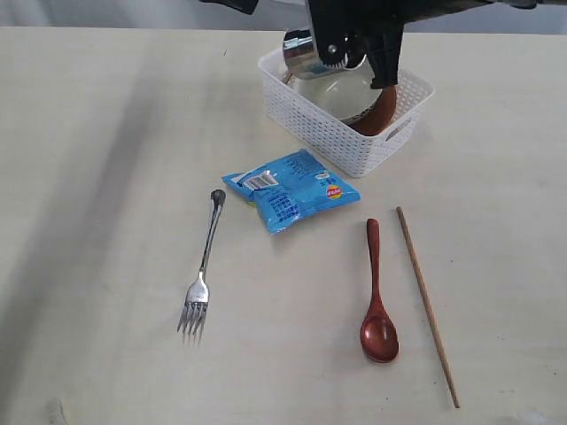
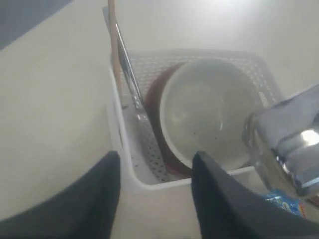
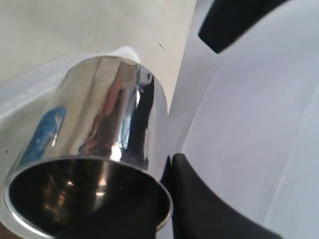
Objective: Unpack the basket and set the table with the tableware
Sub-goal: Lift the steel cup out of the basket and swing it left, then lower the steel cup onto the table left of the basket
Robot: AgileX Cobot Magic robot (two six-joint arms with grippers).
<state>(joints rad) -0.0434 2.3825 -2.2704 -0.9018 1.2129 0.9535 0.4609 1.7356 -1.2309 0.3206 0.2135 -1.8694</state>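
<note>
**Exterior view: three pieces laid, cup in the air**

I count the fork (image 1: 205,261), the wooden spoon (image 1: 379,336) and one chopstick (image 1: 428,305) laid out on the counter (image 1: 89,177). The blue snack packet (image 1: 292,190) lies between them and the basket (image 1: 328,133). I judge the job roughly half done.

The steel cup (image 3: 94,124) hangs over the basket's far corner, clear of the counter and not yet set down. My right end effector (image 3: 162,199) looks clamped on its wall. One finger (image 3: 199,209) sits outside the rim; I take the other to be inside, though it is lost in the dark.

The left wrist view shows what remains in the basket:
- the cream bowl (image 2: 209,114), with the brown plate (image 2: 153,99) showing its rim beside it;
- the knife (image 2: 130,74) and the second chopstick (image 2: 112,30), leaning against an end wall.

My left end effector (image 2: 154,172) hovers about half open over the basket's rim, holding nothing.

The cup is mirror-bright, smooth-sided and tilted, mouth towards the right wrist camera, with a patch of blue reflected in its side.
</note>
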